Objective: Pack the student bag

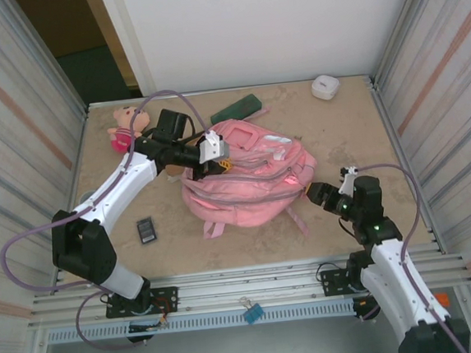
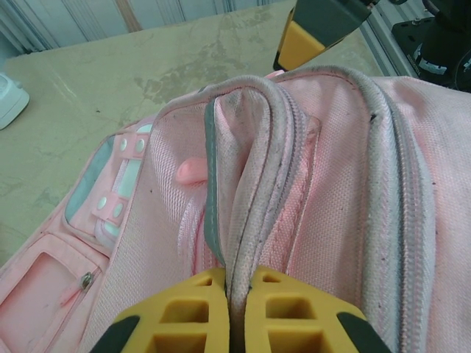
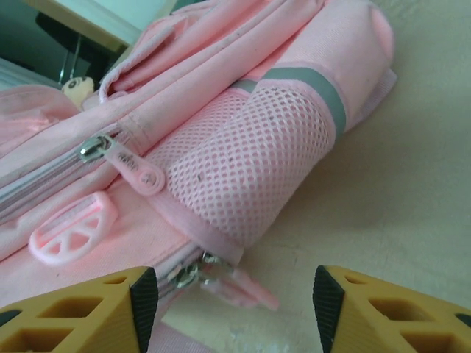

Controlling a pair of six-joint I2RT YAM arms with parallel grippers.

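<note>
The student bag (image 1: 248, 179) is laid flat at the middle of the worktop (image 1: 364, 132), with its mesh side pocket (image 3: 250, 162) turned toward 4 o'clock. A fold of its zipped rim (image 2: 243, 147) is clamped between the left jaws at the bag's 11 o'clock corner and is seen pinched tight from the left wrist. The right jaws are held apart at the bag's 4 o'clock edge with nothing gripped, the mesh pocket and two zip pulls just ahead of them.

The step is judged to be the opening of a compartment. The fold is best held taut and slightly raised while a zip pull (image 3: 123, 159) (the lower one looks easier to reach) is taken squarely by the right jaws and drawn along its track; otherwise loose fabric could be dragged into the teeth.

On the beige, stone-patterned worktop, a plush doll (image 1: 124, 124) is seen at 10 o'clock of the bag, a dark green case (image 1: 236, 108) near it at 12, a white box (image 1: 325, 87) at 2 and a small dark device (image 1: 146, 230) at 8. The cell is enclosed by ribbed metal panels (image 1: 16, 121) at the sides and a white wall (image 1: 272, 25) at 12 o'clock.
</note>
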